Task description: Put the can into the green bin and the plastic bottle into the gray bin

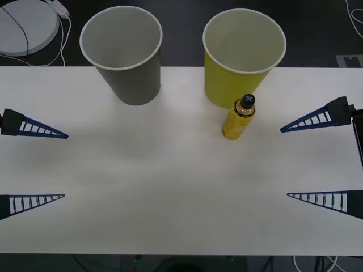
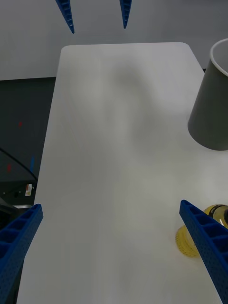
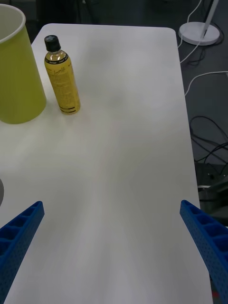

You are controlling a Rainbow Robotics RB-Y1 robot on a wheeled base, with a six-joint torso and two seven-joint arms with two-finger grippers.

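Observation:
The gray bin (image 1: 123,51) stands upright at the back left of the white table, and the green bin (image 1: 243,56) stands upright at the back right. Just in front of the green bin is the plastic bottle (image 1: 238,118), upright, yellow with a black cap. The can is out of view. My left gripper (image 1: 65,166) hangs open at the table's left edge, far from everything. Open too, my right gripper (image 1: 285,162) sits at the right edge, a short way right of the bottle. The left wrist view has the bottle (image 3: 61,78) beside the green bin (image 3: 16,76).
The white table (image 1: 170,198) is bare between the two grippers and toward its front edge. A round white stand base (image 1: 25,25) with a cable lies on the floor behind the back left corner. Cables (image 3: 204,137) trail on the floor past the table's right side.

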